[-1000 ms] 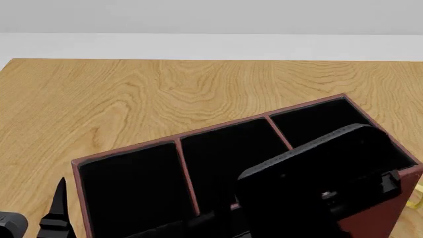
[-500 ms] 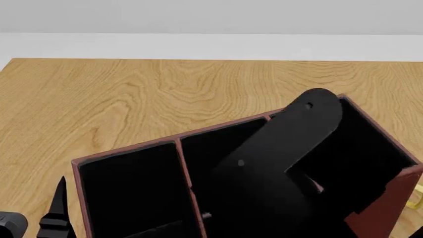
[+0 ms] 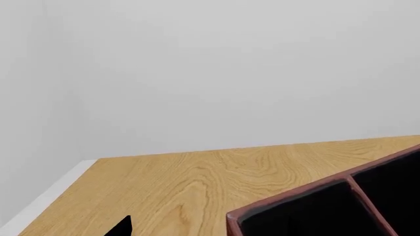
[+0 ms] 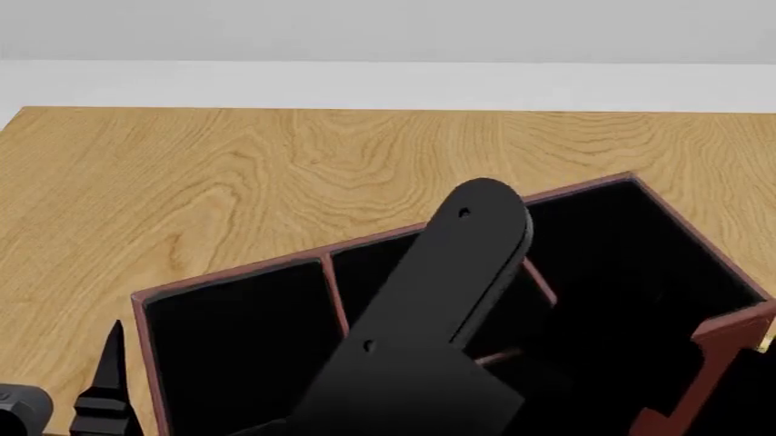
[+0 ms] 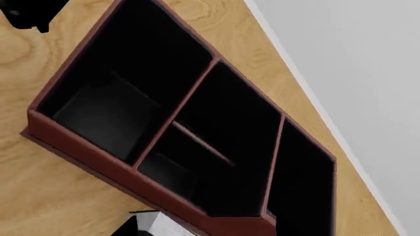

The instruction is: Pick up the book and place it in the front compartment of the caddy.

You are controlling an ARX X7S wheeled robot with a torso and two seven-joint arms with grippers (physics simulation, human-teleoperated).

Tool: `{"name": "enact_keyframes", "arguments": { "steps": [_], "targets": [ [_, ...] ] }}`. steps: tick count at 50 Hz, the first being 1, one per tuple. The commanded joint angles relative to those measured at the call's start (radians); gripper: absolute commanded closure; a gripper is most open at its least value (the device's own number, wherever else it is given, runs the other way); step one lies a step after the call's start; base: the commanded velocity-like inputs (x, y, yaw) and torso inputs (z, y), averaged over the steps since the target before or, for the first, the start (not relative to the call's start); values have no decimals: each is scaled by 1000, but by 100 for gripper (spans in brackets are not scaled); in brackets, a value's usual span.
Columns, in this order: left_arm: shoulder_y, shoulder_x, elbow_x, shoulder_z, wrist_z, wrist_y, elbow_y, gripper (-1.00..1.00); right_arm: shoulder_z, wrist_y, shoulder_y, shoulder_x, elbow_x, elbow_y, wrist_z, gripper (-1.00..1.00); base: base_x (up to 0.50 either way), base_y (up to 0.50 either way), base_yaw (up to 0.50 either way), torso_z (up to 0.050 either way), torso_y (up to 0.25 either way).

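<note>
The caddy [image 4: 231,274] is a dark-red box with a black inside and thin red dividers. It fills the lower head view and also shows in the right wrist view [image 5: 78,142] and the left wrist view [image 3: 288,199]. My right arm [image 4: 449,272] lies across its middle cells, and it hides the right gripper in the head view. In the right wrist view my right gripper [image 5: 172,233] is open near the book [image 5: 161,225], whose pale grey-white edge shows just outside the caddy's outer wall. My left gripper [image 4: 109,386] is open and empty, left of the caddy.
The wooden table [image 4: 243,173] stretches behind and left of the caddy, ending at a pale wall [image 4: 388,82]. A sliver of a small yellow thing [image 4: 771,350] shows at the caddy's right.
My right arm has swung left over the caddy. Its bulky wrist left the right front corner, and its long link now crosses the middle cells. The left gripper has not moved.
</note>
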Motion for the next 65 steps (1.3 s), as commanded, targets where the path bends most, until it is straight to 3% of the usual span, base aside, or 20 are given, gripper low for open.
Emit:
{"name": "enact_keyframes", "arguments": {
  "steps": [1,18,65],
  "targets": [
    [8,12,3,-13,32,22,-3,-100,-81,29,64,-29,47,-4,-54,-100,0,0,0,0,0],
    [11,5,-4,-14,25,26,-4,-100,-181,56,-1,-40,6,-16,-93,-100,0,0,0,0,0],
    [30,-12,-19,-17,10,60,-22,-100,-173,276,-199,-166,-318,173,-301,-100,0,0,0,0,0]
  ]
}}
